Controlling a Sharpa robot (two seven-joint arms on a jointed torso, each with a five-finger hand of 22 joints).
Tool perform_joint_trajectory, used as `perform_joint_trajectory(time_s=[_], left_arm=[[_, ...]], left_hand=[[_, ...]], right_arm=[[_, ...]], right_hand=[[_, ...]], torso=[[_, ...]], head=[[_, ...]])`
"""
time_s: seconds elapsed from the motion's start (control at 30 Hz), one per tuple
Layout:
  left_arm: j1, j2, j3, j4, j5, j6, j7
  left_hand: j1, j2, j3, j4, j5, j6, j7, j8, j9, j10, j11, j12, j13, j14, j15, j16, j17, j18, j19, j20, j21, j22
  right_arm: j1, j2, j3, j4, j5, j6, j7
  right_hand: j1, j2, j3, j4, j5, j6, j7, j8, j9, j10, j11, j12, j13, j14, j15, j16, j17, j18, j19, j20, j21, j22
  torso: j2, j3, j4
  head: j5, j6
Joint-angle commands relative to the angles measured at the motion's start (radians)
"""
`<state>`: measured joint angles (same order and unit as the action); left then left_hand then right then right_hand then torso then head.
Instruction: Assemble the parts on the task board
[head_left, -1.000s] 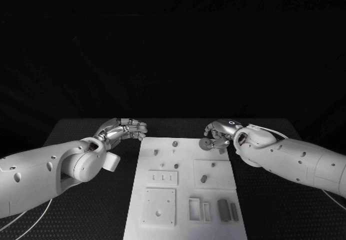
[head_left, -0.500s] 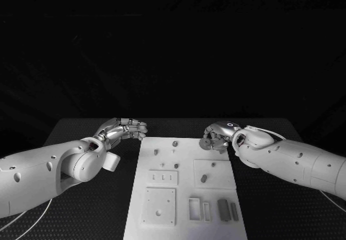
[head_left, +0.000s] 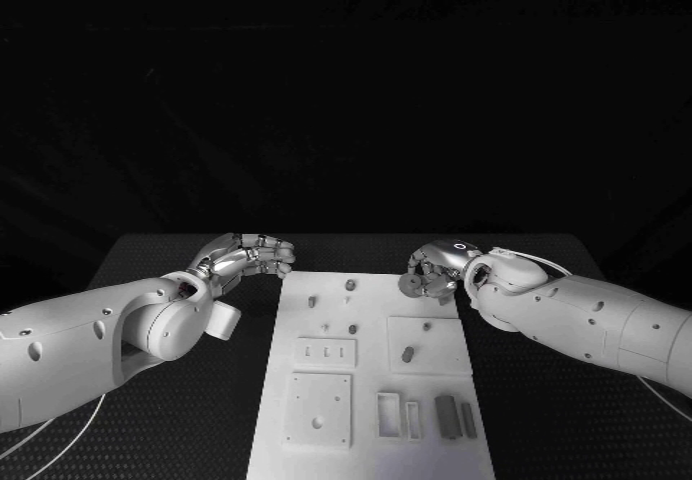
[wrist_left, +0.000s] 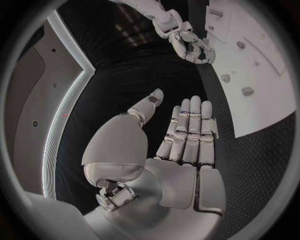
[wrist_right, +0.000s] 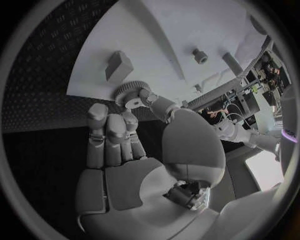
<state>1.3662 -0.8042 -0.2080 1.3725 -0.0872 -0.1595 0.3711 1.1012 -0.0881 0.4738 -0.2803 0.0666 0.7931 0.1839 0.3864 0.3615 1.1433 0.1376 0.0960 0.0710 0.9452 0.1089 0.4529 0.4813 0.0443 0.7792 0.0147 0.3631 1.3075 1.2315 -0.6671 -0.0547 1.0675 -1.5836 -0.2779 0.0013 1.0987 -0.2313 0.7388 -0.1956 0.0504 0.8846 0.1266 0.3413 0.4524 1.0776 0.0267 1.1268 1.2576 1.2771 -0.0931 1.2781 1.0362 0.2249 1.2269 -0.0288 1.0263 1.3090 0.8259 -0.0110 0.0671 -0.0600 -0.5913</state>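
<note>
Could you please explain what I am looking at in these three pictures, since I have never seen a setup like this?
This is a robot with two white arms ending in silver hands, working at a black table. One picture looks down from its head; the two round ones come from cameras behind each wrist. On the table lies a white task board with small grey parts lying or standing on it. The right hand has its fingers at a small gear lying on the board's far end. The left hand holds nothing and hovers beside the board, its fingers apart.
</note>
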Motion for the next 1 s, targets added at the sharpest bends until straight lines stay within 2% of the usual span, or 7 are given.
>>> perform_joint_trajectory(time_s=[0.03, 0.2, 0.4, 0.57, 0.77, 0.93, 1.0], left_arm=[[0.001, 0.0, 0.001, 0.004, 0.004, 0.016, 0.005], [0.001, 0.0, 0.001, 0.003, 0.004, 0.017, 0.004], [0.001, 0.001, 0.001, 0.004, 0.004, 0.02, 0.003], [0.001, 0.001, 0.001, 0.004, 0.004, 0.02, 0.003], [0.001, 0.001, 0.001, 0.004, 0.004, 0.02, 0.002], [0.001, 0.0, 0.001, 0.006, 0.004, 0.018, 0.002], [0.001, -0.001, 0.001, 0.006, 0.004, 0.018, 0.002]], left_hand=[[0.003, -0.001, -0.002, -0.005, -0.005, -0.002, 0.004, -0.003, 0.0, 0.003, 0.006, -0.006, 0.0, 0.002, 0.006, -0.005, 0.001, 0.018, -0.008, 0.0, -0.007, 0.016], [0.003, -0.001, -0.002, -0.005, -0.006, -0.002, 0.004, -0.003, 0.0, 0.003, 0.006, -0.006, 0.0, 0.002, 0.006, -0.005, 0.002, 0.018, -0.008, 0.0, -0.007, 0.016], [0.002, -0.001, -0.002, -0.004, -0.005, -0.002, 0.005, -0.004, 0.0, 0.003, 0.006, -0.007, 0.0, 0.002, 0.006, -0.006, 0.002, 0.018, -0.008, 0.0, -0.007, 0.016], [0.001, 0.0, -0.002, -0.004, -0.005, -0.003, 0.005, -0.004, 0.0, 0.003, 0.006, -0.007, 0.0, 0.001, 0.006, -0.006, 0.002, 0.018, -0.008, 0.0, -0.007, 0.016], [0.001, 0.0, -0.002, -0.004, -0.005, -0.003, 0.005, -0.004, 0.0, 0.002, 0.007, -0.008, 0.0, 0.001, 0.007, -0.006, 0.003, 0.018, -0.008, 0.001, -0.007, 0.016], [0.001, 0.001, -0.002, -0.003, -0.005, -0.003, 0.005, -0.004, 0.0, 0.002, 0.007, -0.008, 0.0, 0.001, 0.007, -0.007, 0.003, 0.018, -0.008, 0.001, -0.007, 0.016], [0.001, 0.001, -0.002, -0.003, -0.005, -0.003, 0.005, -0.004, 0.0, 0.003, 0.007, -0.008, 0.0, 0.002, 0.007, -0.007, 0.003, 0.018, -0.008, 0.001, -0.007, 0.016]], right_arm=[[-0.011, 0.001, -0.008, -0.011, -0.007, 0.102, -0.006], [-0.012, 0.002, -0.008, -0.015, -0.003, 0.119, -0.005], [-0.012, 0.003, -0.009, -0.023, 0.022, 0.211, -0.001], [-0.012, 0.004, -0.009, -0.03, 0.026, 0.239, 0.001], [-0.012, 0.004, -0.01, -0.036, 0.034, 0.253, 0.003], [-0.011, 0.001, -0.01, -0.022, 0.027, 0.226, -0.003], [-0.011, 0.0, -0.01, -0.016, 0.005, 0.233, -0.02]], right_hand=[[-0.018, -0.003, -0.001, 0.01, -0.002, 0.092, -0.01, -0.002, -0.002, -0.022, -0.019, 0.006, -0.002, -0.004, -0.004, -0.004, 0.003, 0.037, -0.009, 0.001, 0.006, 0.02], [-0.026, 0.001, -0.001, 0.017, -0.002, 0.089, -0.009, -0.003, -0.002, -0.024, -0.018, 0.006, -0.003, -0.005, -0.003, -0.005, 0.005, 0.037, -0.012, 0.001, 0.008, 0.019], [-0.032, 0.012, 0.007, 0.028, -0.002, 0.087, -0.008, -0.004, -0.002, -0.031, -0.017, 0.005, -0.005, -0.01, -0.002, -0.009, 0.008, 0.037, -0.018, 0.001, 0.009, 0.019], [-0.036, 0.02, 0.016, 0.037, -0.002, 0.083, -0.006, -0.006, -0.002, -0.037, -0.016, 0.005, -0.005, -0.014, -0.001, -0.012, 0.011, 0.037, -0.024, 0.001, 0.01, 0.019], [-0.035, 0.033, 0.026, 0.042, -0.002, 0.085, -0.006, -0.005, -0.001, -0.04, -0.016, 0.007, -0.006, -0.016, 0.0, -0.013, 0.014, 0.037, -0.028, 0.001, 0.012, 0.019], [-0.033, 0.052, 0.037, 0.043, -0.002, 0.101, -0.011, 0.005, 0.005, -0.042, -0.02, 0.009, -0.006, -0.018, -0.003, -0.013, 0.018, 0.037, -0.032, 0.001, 0.014, 0.019], [-0.033, 0.056, 0.039, 0.043, -0.002, 0.103, -0.012, 0.006, 0.006, -0.042, -0.021, 0.009, -0.007, -0.018, -0.004, -0.013, 0.018, 0.037, -0.033, 0.002, 0.015, 0.019]], torso=[[0.0, 0.0001, 0.0013], [0.0, 0.0002, -0.0003], [-0.001, -0.0009, 0.0009], [-0.001, -0.0009, 0.0007], [-0.001, -0.0011, 0.001], [-0.001, -0.0011, 0.0006], [-0.001, -0.0011, 0.0001]], head=[[-0.002, -0.001], [-0.001, -0.005], [-0.002, -0.009], [-0.002, -0.009], [-0.002, -0.013], [-0.001, -0.014], [-0.001, -0.015]])
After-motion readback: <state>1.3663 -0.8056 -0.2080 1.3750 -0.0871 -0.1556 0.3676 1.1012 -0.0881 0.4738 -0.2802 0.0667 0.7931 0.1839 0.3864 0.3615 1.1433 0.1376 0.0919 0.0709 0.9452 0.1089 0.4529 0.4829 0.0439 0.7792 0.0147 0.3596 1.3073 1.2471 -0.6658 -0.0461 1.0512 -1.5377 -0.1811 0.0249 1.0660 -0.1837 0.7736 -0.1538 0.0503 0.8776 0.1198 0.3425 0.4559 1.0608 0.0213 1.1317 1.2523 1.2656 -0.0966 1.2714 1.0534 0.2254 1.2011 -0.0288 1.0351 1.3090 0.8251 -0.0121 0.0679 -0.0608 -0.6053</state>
